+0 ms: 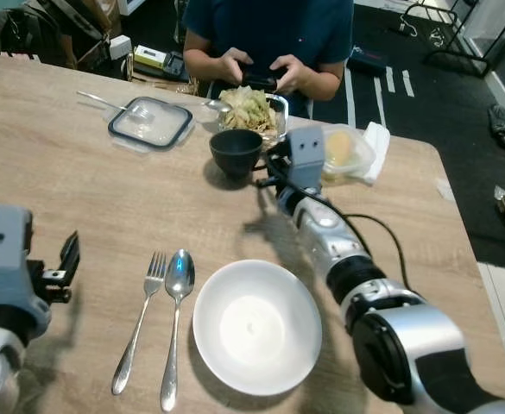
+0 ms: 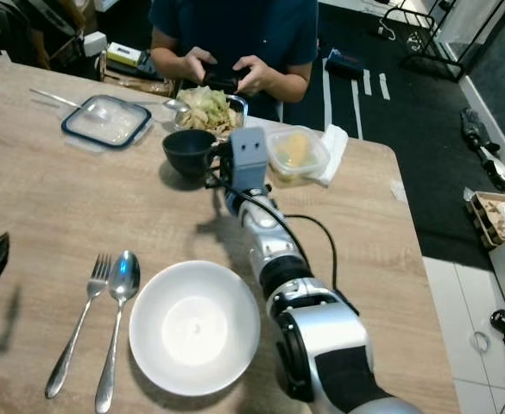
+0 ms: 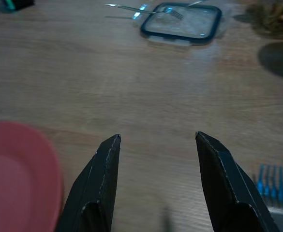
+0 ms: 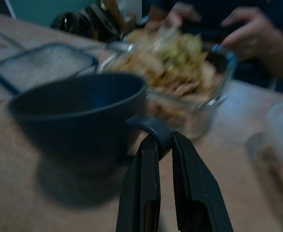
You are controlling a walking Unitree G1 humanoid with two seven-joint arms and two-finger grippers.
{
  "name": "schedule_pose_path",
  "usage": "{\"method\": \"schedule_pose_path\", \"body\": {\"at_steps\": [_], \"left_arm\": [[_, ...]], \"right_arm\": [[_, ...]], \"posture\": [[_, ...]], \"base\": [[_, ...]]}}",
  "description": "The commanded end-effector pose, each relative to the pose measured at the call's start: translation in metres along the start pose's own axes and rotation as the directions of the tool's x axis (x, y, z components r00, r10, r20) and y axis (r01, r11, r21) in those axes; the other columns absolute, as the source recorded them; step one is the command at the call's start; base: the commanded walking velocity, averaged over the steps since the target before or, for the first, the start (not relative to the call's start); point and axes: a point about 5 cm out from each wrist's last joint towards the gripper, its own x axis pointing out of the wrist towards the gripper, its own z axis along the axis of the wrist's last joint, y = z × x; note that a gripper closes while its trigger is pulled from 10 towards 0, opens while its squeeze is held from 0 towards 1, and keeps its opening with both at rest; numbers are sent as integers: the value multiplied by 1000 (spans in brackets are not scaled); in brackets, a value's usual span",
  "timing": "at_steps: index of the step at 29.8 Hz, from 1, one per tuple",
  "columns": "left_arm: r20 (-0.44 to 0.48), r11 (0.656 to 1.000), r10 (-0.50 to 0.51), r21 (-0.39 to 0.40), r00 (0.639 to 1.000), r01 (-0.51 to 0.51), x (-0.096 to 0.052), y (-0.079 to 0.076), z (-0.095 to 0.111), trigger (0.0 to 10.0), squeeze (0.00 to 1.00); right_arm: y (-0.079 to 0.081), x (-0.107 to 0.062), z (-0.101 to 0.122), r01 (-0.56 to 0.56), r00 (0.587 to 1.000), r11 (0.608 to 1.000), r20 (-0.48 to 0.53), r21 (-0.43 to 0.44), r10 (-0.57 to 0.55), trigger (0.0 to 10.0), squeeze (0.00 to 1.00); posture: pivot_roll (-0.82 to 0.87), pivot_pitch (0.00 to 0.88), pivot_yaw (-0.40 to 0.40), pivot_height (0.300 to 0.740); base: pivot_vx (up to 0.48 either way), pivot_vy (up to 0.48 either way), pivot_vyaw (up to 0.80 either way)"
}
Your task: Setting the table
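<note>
**Inspector:** Although the setting was partly laid, it was not finished. On the wooden table, near its near edge, a white bowl sat with a spoon and a fork just beside it on the robot's left. I judged the cup the outstanding item.

**Clerk:** Where was that cup?

**Inspector:** The dark cup stood toward the far edge, just in front of a glass container of food, well apart from the bowl. It was upright, empty as far as I could see, matte and wide-mouthed, with a small loop handle. A lid lay beside it, and a person sat opposite.

**Clerk:** And the grippers?

**Inspector:** The right gripper was at the cup, its fingers drawn narrow and pinching the handle. The left gripper hovered low over bare table near the left edge, fingers spread wide, holding nothing.
</note>
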Motion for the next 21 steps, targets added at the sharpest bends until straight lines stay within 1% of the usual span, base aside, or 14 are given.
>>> {"method": "schedule_pose_path", "body": {"at_steps": [1,4,6,7,8,9,10,11,14,18,20,21], "left_arm": [[-17,1000,-28,-11,999,28,3,-4,-5,10000,0],[-16,999,-34,-14,999,34,4,-5,-6,10000,0],[-14,999,-47,-18,999,46,8,-8,-7,10000,0],[-14,999,-47,-18,999,46,8,-8,-7,10000,0],[-12,998,-60,-22,998,60,12,-10,-8,10000,0],[-12,998,-60,-22,998,60,12,-10,-8,10000,0],[-9,997,-70,-24,998,70,15,-11,-8,10000,0],[-9,997,-72,-24,997,72,15,-12,-8,10000,0],[-4,997,-76,-25,997,75,18,-12,-8,10000,0],[0,996,-84,-26,996,84,20,-14,-9,10000,0],[0,996,-86,-26,996,86,21,-14,-10,10000,0],[0,996,-86,-26,996,86,21,-14,-10,10000,0]], "right_arm": [[-13,-7,-7,-14,1000,1000,-16,8,14,10000,0],[-17,-9,-7,-20,1000,1000,-15,6,20,10000,0],[-29,-16,-9,-12,1000,1000,-8,-2,12,10000,0],[-29,-16,-9,-12,1000,1000,-8,-2,12,10000,0],[-39,-24,-15,-3,1000,1000,-4,-9,3,10000,0],[-39,-24,-15,-3,1000,1000,-4,-9,3,10000,0],[-47,-33,-21,9,1000,1000,-9,-12,-10,10000,0],[-48,-35,-23,13,1000,1000,-11,-11,-13,10000,0],[-61,-45,-32,73,997,997,-41,5,-73,10000,0],[-82,-59,-43,202,977,979,-71,34,-199,10000,0],[-87,-65,-46,240,969,969,-73,61,-235,10000,0],[-87,-65,-46,240,969,969,-73,61,-235,10000,0]], "posture": [[361,120,-21,740],[361,120,-21,740],[333,106,-10,740],[333,106,-10,740],[322,98,-5,740],[322,98,-5,740],[318,97,-3,740],[315,94,-3,740],[308,84,0,740],[304,76,4,740],[297,70,8,740],[297,70,8,740]], "base": [[0,0,0],[0,0,0],[0,0,0],[0,0,0],[0,0,0],[0,0,0],[0,0,0],[0,0,0],[0,0,0],[0,0,0],[0,0,0],[0,0,0]]}}
